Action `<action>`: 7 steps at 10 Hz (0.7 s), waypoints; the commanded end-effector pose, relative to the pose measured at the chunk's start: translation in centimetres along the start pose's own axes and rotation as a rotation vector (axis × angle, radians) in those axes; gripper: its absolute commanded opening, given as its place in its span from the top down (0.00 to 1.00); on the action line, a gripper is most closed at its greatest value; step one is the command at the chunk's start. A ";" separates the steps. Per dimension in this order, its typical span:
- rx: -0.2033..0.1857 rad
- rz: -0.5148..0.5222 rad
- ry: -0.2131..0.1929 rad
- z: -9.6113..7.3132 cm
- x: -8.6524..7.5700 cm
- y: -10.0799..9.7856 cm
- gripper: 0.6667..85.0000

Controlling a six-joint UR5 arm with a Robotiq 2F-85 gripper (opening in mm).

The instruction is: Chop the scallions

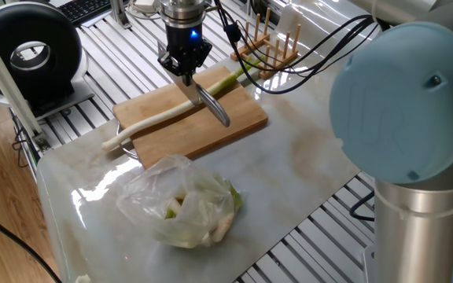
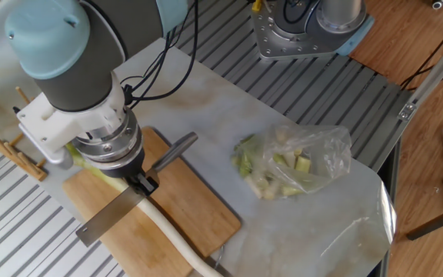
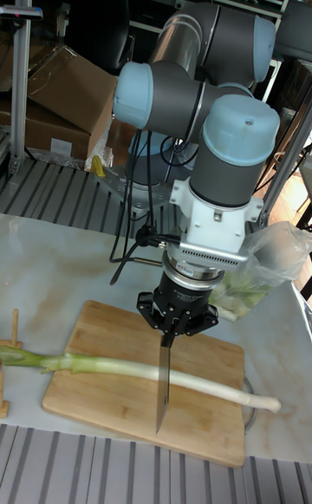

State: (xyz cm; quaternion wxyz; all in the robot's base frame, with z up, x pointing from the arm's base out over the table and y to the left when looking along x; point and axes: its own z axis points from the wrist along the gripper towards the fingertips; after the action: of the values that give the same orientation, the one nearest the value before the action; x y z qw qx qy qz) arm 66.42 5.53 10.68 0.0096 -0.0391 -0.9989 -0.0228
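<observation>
One long scallion (image 1: 156, 119) lies across the wooden board (image 1: 181, 140), white end hanging off the left edge and green end toward the rack. It also shows in the other fixed view (image 2: 169, 229) and the tall view (image 3: 104, 367). My gripper (image 1: 184, 67) is shut on a knife (image 1: 211, 106) above the stalk's middle. From the other side the gripper (image 2: 144, 183) holds the knife where handle and blade (image 2: 108, 219) meet. In the tall view the gripper (image 3: 178, 326) points down and the blade (image 3: 162, 382) crosses the stalk; whether they touch is unclear.
A clear plastic bag of pale green pieces (image 1: 187, 206) lies on the marble slab (image 1: 305, 165) in front of the board. A wooden peg rack (image 1: 270, 43) stands just behind the board. A black round device (image 1: 30, 51) sits at the far left. Cables trail from the arm.
</observation>
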 end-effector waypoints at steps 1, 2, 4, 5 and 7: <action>-0.011 -0.009 0.003 0.0 -0.1 0.2 0.99; -0.004 -0.009 0.001 0.2 -0.2 0.0 0.99; -0.009 0.002 -0.005 0.3 -0.5 0.1 0.99; -0.009 0.003 -0.006 0.2 -0.6 0.0 0.99; -0.017 0.002 -0.007 0.2 -1.0 0.1 0.99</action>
State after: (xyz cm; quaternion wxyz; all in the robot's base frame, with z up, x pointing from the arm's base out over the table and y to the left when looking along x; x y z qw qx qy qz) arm 66.98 5.36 10.36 0.0075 -0.0375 -0.9990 -0.0225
